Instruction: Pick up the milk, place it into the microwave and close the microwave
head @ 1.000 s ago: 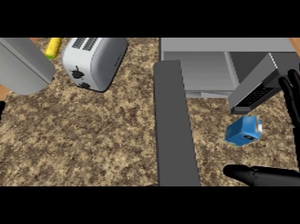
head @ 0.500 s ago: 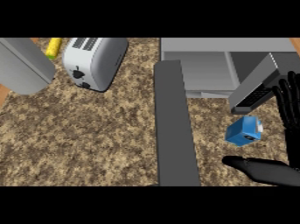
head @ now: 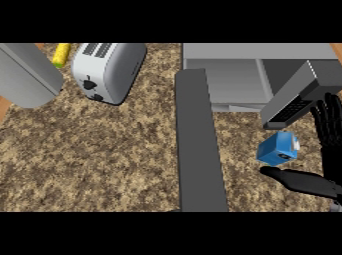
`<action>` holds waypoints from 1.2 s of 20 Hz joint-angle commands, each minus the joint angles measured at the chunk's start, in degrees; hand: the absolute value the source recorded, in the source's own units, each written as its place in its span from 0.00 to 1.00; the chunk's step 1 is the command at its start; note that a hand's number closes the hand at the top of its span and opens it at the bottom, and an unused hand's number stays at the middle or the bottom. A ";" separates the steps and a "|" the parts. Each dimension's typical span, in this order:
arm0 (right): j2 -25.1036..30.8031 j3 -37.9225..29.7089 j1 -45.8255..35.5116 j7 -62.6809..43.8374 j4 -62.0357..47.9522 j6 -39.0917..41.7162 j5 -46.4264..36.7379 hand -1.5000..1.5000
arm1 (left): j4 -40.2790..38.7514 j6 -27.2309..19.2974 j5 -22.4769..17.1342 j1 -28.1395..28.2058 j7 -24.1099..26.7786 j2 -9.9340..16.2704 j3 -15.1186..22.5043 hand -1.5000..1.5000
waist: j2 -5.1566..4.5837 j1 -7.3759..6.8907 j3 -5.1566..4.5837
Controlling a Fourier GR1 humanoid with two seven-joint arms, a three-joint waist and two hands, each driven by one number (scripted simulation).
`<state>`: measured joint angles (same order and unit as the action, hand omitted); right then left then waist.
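The milk [head: 278, 149] is a small blue carton standing on the speckled counter [head: 99, 149], just in front of the microwave [head: 261, 74]. The microwave stands at the back right with its door [head: 200, 144] swung open toward me, seen edge-on as a long grey slab. My right hand [head: 335, 149] is open around the carton: straight fingers stand just right of it, and the thumb [head: 298, 179] reaches under its near side. I cannot tell whether they touch it. My left hand is out of view.
A silver toaster [head: 107, 69] lies at the back left, with a yellow object [head: 61, 54] just left of it. A grey slab [head: 19, 72] sits at the far left. A grey panel [head: 302, 94] juts out over the carton from the microwave's right side.
My right hand has moved left and closed in on the milk carton. My left hand, earlier at the left edge, has gone out of view.
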<state>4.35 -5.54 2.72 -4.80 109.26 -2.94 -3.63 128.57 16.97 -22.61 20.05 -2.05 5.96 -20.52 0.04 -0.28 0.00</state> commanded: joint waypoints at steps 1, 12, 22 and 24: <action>-2.67 1.25 -1.18 4.74 -7.95 -3.24 -4.07 0.00 | -1.92 3.23 -4.84 0.29 -0.61 2.42 -4.41 0.00 | -0.04 -0.18 0.00; 1.09 -6.87 4.24 21.57 -22.04 1.71 1.23 0.00 | 1.17 0.71 -3.35 -2.99 -6.53 1.15 -4.23 0.00 | -0.04 0.38 0.03; 2.98 -8.29 -3.74 27.51 -37.55 3.68 1.97 0.00 | 1.19 8.43 -3.17 2.15 -1.55 -3.47 -7.62 0.00 | -0.01 -0.10 0.00; 2.21 -8.78 -3.17 33.05 -42.27 2.13 0.77 0.00 | 4.69 8.26 -3.48 3.86 -2.81 -5.30 -6.85 0.00 | -0.02 -0.14 0.02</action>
<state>6.66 -14.03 0.59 23.65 72.87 -0.14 -1.97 129.75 24.50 -25.86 21.82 -3.82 2.68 -27.21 0.02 -0.36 0.01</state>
